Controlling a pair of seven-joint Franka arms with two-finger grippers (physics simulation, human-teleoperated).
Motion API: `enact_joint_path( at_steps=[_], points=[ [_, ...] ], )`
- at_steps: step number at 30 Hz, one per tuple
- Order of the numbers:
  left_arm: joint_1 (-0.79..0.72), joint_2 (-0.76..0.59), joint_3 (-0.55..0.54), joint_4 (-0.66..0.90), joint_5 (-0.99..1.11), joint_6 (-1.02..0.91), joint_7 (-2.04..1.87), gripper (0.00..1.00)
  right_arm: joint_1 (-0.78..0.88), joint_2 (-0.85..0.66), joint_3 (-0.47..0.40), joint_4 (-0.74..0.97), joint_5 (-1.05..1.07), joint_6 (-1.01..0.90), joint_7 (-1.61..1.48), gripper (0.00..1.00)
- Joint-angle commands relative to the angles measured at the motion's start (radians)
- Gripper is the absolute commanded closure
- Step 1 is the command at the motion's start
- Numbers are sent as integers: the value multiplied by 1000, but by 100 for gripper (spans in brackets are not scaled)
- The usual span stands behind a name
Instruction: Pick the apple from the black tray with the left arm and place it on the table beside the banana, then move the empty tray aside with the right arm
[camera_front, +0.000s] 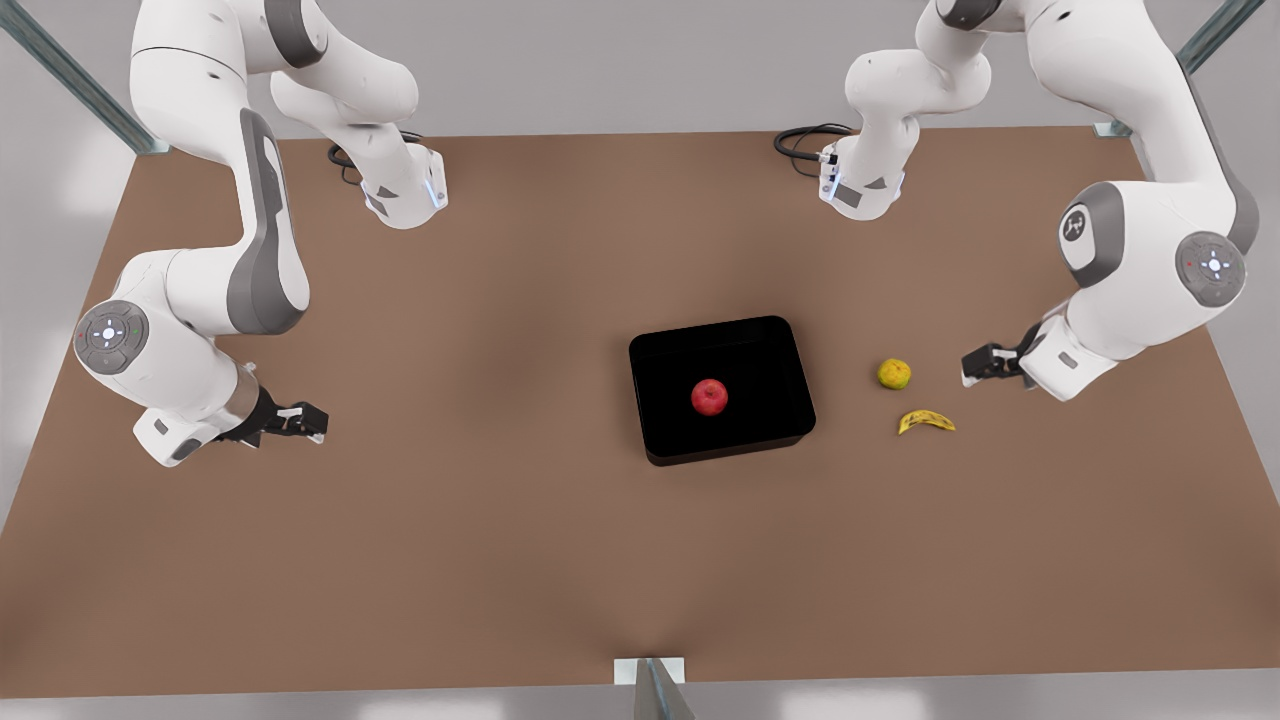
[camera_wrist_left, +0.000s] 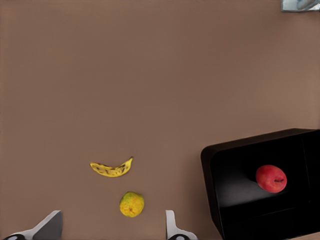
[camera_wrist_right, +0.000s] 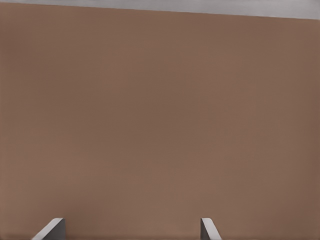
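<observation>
The left hand (camera_front: 968, 368) hovers over the bench (camera_front: 500, 520) with its fingers (camera_wrist_left: 172, 227) spread apart and empty, the yellow-green fruit (camera_front: 894, 374) just ahead of it and the banana (camera_front: 926, 422) a little beyond. Its wrist view adds the apple (camera_wrist_left: 271, 178) resting inside the black tray (camera_wrist_left: 215, 165), off to one side. The right hand (camera_front: 312, 425) waits well apart from the tray, fingers (camera_wrist_right: 209, 230) apart over bare brown bench.

apple (camera_front: 709, 396) sits in black tray (camera_front: 721, 388) | banana (camera_front: 926, 422) lies on table (camera_front: 450, 500) near yellow-green fruit (camera_front: 894, 374)
</observation>
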Motion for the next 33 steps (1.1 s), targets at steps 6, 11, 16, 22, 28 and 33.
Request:
enact_joint_path(
  at_steps=[6,11,16,22,28,33],
  points=[
    [-121,93,-16,87,3,81,17,0,-5,240,-5,125,-7,17,-61,0],
    [-510,239,-25,225,27,124,-699,0,-2,175,1,297,-7,-238,-55,0],
    [-715,304,-30,47,95,222,-956,0,0,178,-3,297,-8,-229,-50,0],
    [-648,175,-20,-345,32,672,-1103,0,2,181,-2,294,-8,-230,-47,0],
    [-634,241,-14,-321,110,673,-1071,0,0,181,-2,294,-10,-230,-47,0],
    [-631,304,-11,-316,169,676,-1000,0,0,181,-2,294,-10,-230,-49,0]
  ],
)
